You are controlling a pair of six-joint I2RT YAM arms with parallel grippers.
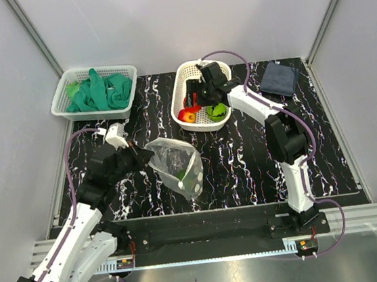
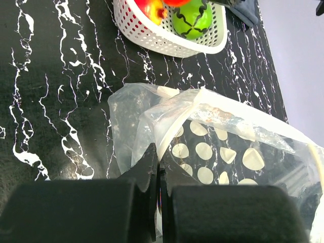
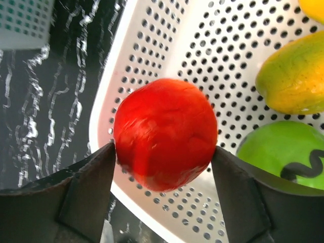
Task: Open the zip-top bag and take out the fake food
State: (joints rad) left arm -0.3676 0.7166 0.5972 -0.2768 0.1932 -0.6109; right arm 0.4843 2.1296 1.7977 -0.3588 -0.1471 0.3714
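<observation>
The left jaws are pinched shut on a fold of the zip-top bag (image 2: 202, 131). The bag is held up over the black table (image 1: 246, 168) and spreads toward 4 o'clock from those jaws in the top view. The right jaws are partly open and are letting go of a red fake food (image 3: 164, 134) in the left part of the white basket (image 3: 116, 66). A green piece (image 3: 276, 152) and a yellow-green piece (image 3: 296, 76) lie inside the basket, at 1 o'clock from the bag.
</observation>
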